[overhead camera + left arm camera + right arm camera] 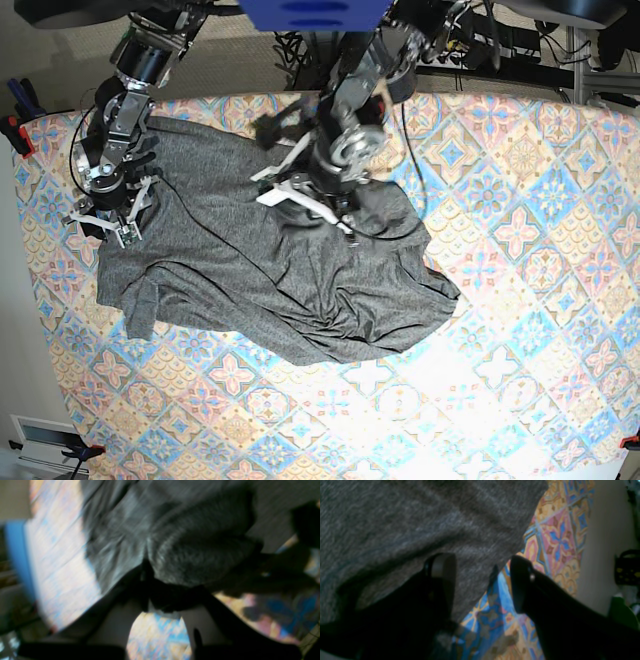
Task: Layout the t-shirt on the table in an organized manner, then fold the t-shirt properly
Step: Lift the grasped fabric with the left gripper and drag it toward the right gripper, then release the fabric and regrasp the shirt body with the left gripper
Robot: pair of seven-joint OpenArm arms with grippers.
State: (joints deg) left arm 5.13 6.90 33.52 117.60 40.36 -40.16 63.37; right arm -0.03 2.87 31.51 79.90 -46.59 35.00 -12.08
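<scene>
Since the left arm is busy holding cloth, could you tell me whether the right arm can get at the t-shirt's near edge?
Probably yes: the right gripper is open, straddling the t-shirt edge, unobstructed.

**Colours and patterns: grey jersey on pastel tile**

T-shirt [270, 285]: heathered dark grey, flecked lighter grey up close, plain, no print seen. Folds read near-black in shadow (left wrist view is blurred, so only the grey tone is sure there).

Table [520, 300] cloth: repeating diamond tiles in blue, pink, cream and orange-yellow, with floral medallions and four-petal blue stars at the tile centres. In the right wrist view the same tiles look stronger: saturated blue, pink, ochre.

Right gripper [483, 580]: black fingers, one with a pale grey pad face.

Left gripper [150, 590]: black with white finger links.

Arms: black with silver metal parts.
</scene>
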